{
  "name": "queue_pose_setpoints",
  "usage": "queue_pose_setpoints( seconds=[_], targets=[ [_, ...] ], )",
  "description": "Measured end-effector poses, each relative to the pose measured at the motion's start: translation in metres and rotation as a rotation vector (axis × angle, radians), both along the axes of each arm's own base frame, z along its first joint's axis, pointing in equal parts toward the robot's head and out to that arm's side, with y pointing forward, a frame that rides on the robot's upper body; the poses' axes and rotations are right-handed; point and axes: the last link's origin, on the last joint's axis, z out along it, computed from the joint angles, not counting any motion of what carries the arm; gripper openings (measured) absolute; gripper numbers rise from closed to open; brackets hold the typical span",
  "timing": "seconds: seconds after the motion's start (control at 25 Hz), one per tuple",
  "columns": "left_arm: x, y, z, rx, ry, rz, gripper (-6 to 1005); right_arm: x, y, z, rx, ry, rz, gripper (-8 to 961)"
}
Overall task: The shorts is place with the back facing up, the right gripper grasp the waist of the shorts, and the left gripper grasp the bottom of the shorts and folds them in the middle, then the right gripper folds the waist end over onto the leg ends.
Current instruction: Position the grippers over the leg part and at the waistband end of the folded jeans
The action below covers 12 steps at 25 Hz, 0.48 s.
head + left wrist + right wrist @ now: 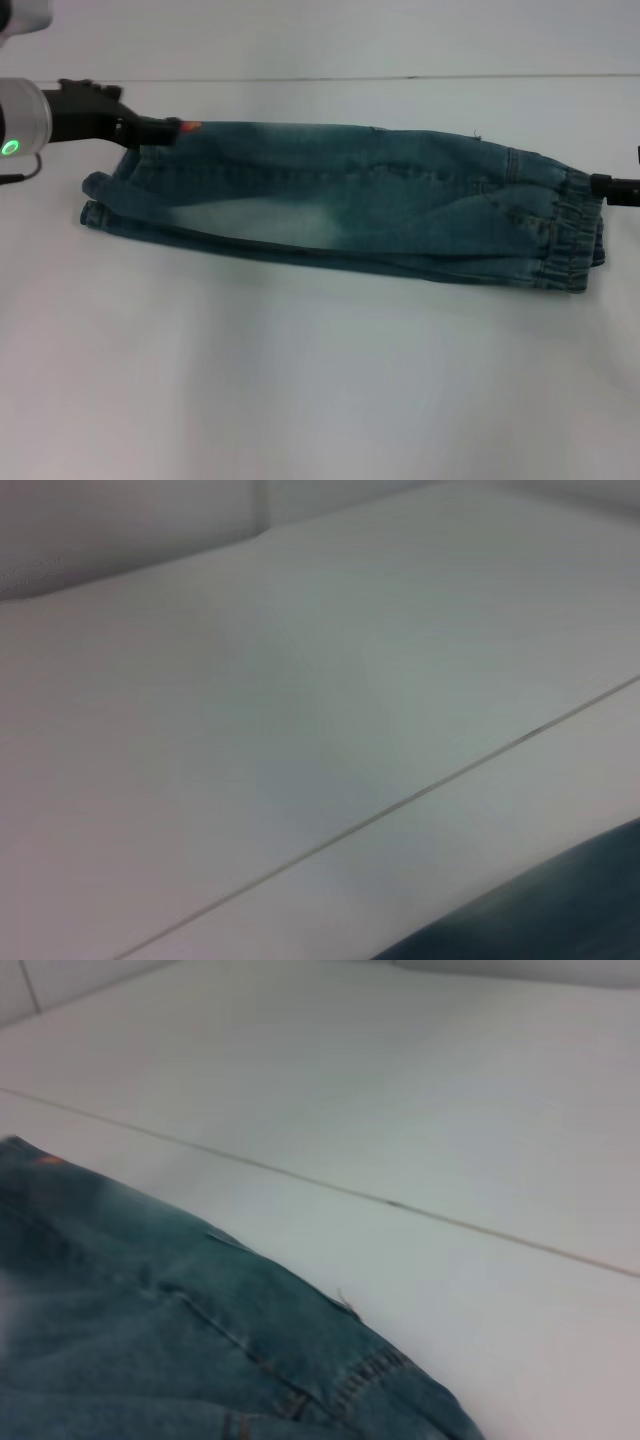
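The shorts (350, 205) lie on the white table (300, 380), folded lengthwise into a long band. The ruffled waist (572, 235) is at the right end and the leg hems (105, 200) at the left end. My left gripper (165, 132) reaches in from the left and is open at the far corner of the bottom of the shorts, beside the small orange patch (189, 126). Only a thin black tip of my right gripper (610, 185) shows at the right edge, in the air by the far side of the waist. The right wrist view shows denim (180, 1330) and the orange patch (48, 1160). The left wrist view shows a dark strip of denim (560, 910).
A thin seam line (400, 77) runs across the white table behind the shorts. It also shows as the seam (400, 1205) in the right wrist view and the seam (400, 805) in the left wrist view. Bare white table lies in front of the shorts.
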Motion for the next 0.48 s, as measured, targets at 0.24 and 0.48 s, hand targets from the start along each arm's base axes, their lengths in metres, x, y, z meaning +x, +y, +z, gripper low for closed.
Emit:
queue_pose_setpoints(
  seconds=[0.24,0.48],
  targets=[
    [0.019,-0.034,-0.002,-0.160,-0.200,-0.170,908,-0.002,-0.024,0.007,0.023,0.079,0.115,928],
    [0.035,-0.072,-0.016,-0.408,-0.294,-0.326,906,0.012,-0.054,0.004,0.097,0.149,0.177,927]
  ],
)
